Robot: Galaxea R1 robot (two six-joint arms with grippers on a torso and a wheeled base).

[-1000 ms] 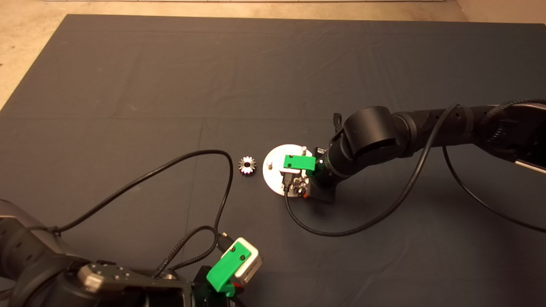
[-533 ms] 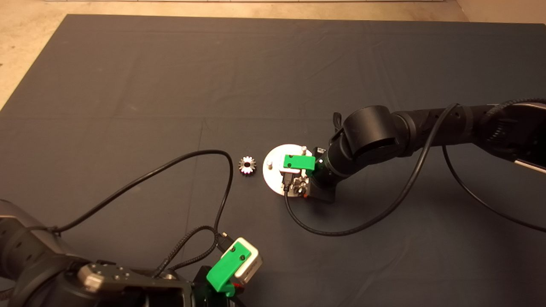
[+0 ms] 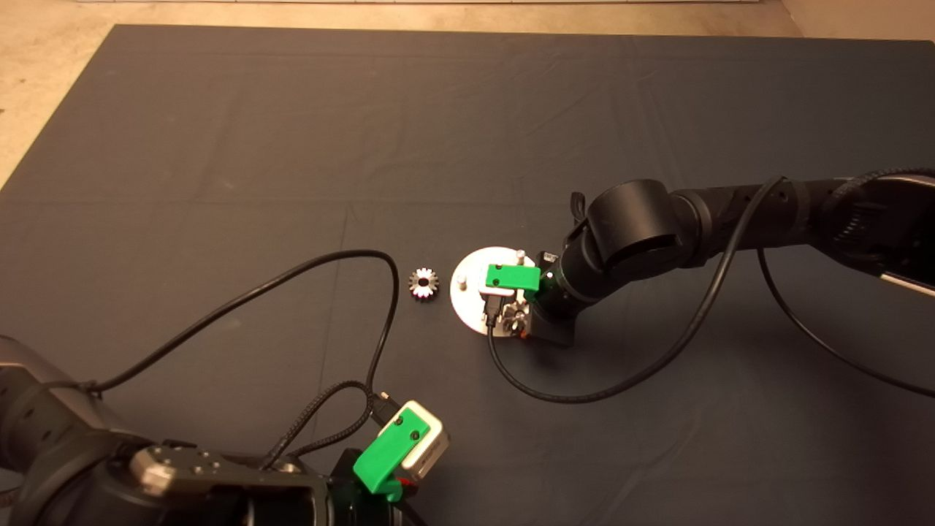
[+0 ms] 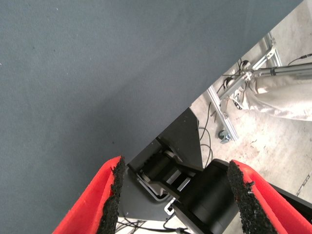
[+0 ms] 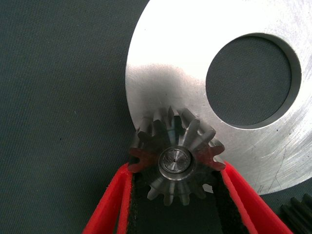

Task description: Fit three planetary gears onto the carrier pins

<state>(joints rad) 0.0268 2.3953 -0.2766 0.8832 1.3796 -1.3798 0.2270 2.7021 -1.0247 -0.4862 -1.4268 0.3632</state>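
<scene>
The silver disc (image 3: 468, 301) lies mid-mat, with two bare carrier pins (image 3: 519, 256) standing on it. My right gripper (image 3: 514, 321) is over the disc's near right edge. In the right wrist view it (image 5: 175, 197) has just begun to open around a planetary gear (image 5: 175, 146), and a pin's end shows in the gear's bore over the disc (image 5: 175, 63). A second gear (image 3: 424, 283) lies on the mat left of the disc. The teeth of a third gear (image 5: 300, 214) show beside the disc. My left gripper (image 3: 398, 453) is parked at the near left edge, open and empty (image 4: 173, 195).
A black cable (image 3: 584, 394) loops over the mat in front of the right arm. Another cable (image 3: 292, 281) runs from the left arm towards the loose gear. The left wrist view looks past the mat's edge at a metal frame (image 4: 234, 92) on the floor.
The left arm has shifted slightly at the near edge. The right gripper and its gear have stayed in place.
</scene>
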